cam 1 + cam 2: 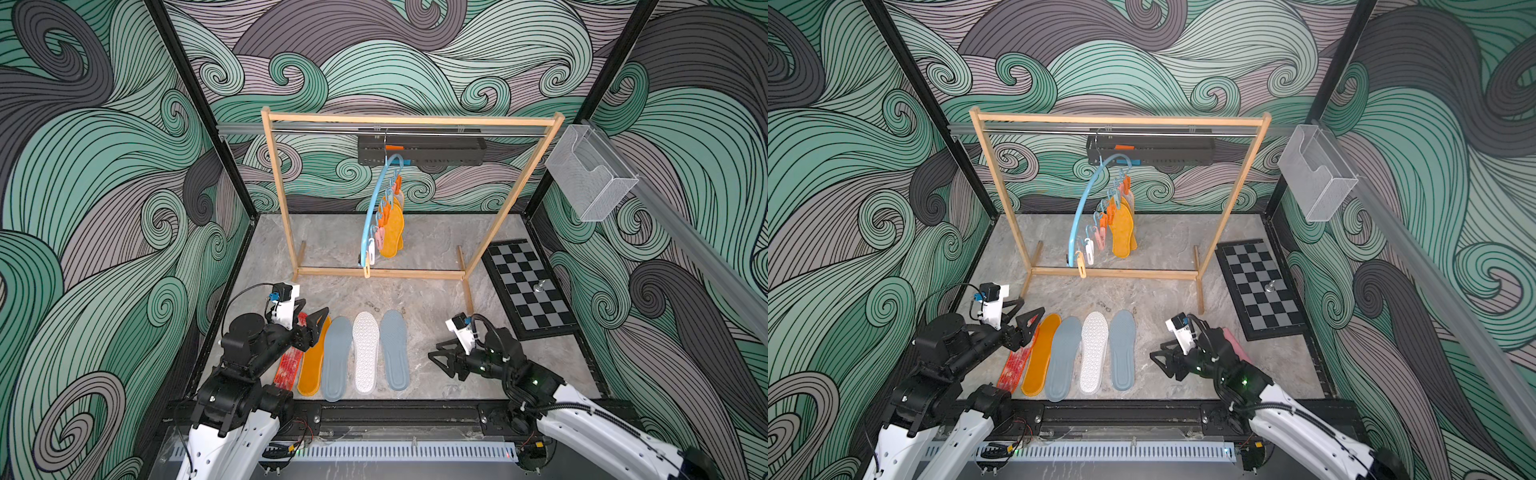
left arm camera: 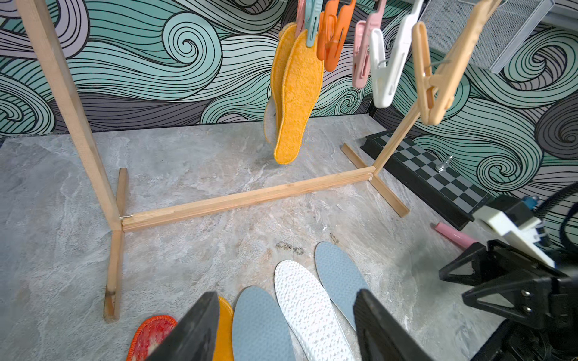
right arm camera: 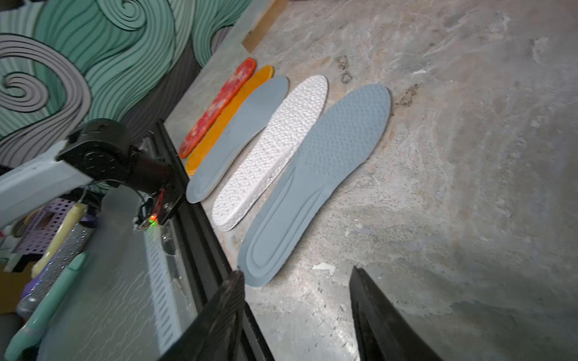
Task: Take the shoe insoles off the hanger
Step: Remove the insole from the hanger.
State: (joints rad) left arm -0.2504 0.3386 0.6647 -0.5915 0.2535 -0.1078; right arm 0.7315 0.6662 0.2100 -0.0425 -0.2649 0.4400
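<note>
Hung on the wooden-framed rack [image 1: 281, 199], toward the grey marbled bench's [image 1: 415, 299] far edge: light blue arched plastic hanger [image 1: 370, 216], two orange fuzzy insoles [image 1: 392, 232] clipped on.

Flat in a row by the front edge: red-white mottled insole [image 1: 287, 368], orange insole [image 1: 311, 370], grey-blue insole [image 1: 336, 361], white dotted insole [image 1: 365, 353], second grey-blue insole [image 1: 394, 353].

Left fingers [image 2: 194, 331] apart, empty, over the row's left end. Right fingers [image 3: 372, 318] apart, empty, beside its right end.

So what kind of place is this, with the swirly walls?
Probably a robot testing booth, not a home: a left arm and right arm mounted at the front edge, wave-print walls boxing it in, and a wooden rack with a hanger of insoles.
</note>
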